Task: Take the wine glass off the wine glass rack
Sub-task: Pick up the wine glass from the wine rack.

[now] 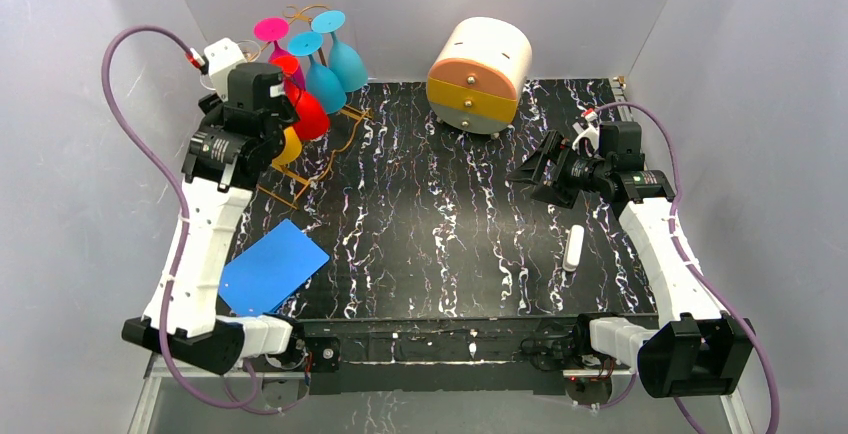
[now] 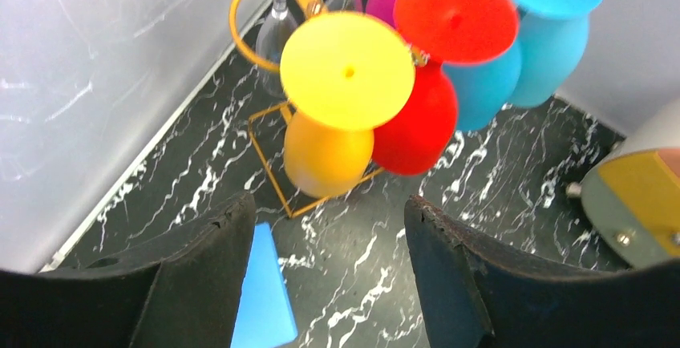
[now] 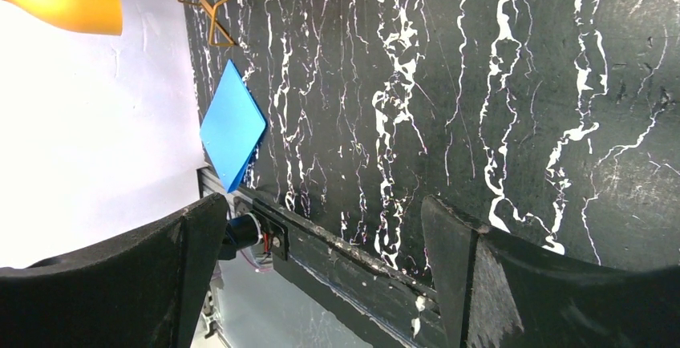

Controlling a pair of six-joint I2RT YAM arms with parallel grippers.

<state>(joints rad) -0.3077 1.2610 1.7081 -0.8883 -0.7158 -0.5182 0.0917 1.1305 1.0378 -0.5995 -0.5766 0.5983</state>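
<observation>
The wine glass rack (image 2: 265,149), a thin gold wire stand, sits at the table's back left corner (image 1: 300,192). Several wine glasses hang on it upside down. A yellow one (image 2: 346,70) is nearest me, with a red one (image 2: 455,16) beside it, and blue ones (image 2: 489,83) and clear ones (image 2: 277,27) behind. My left gripper (image 2: 329,204) is open just short of the yellow glass (image 1: 287,146); nothing is between its fingers. My right gripper (image 1: 535,174) hovers open and empty over the right half of the table.
A round cream-and-orange drawer box (image 1: 480,74) stands at the back centre. A blue card (image 1: 273,266) lies on the near left of the black marbled table, and a small white object (image 1: 573,248) on the right. Grey walls close in the left, back and right sides.
</observation>
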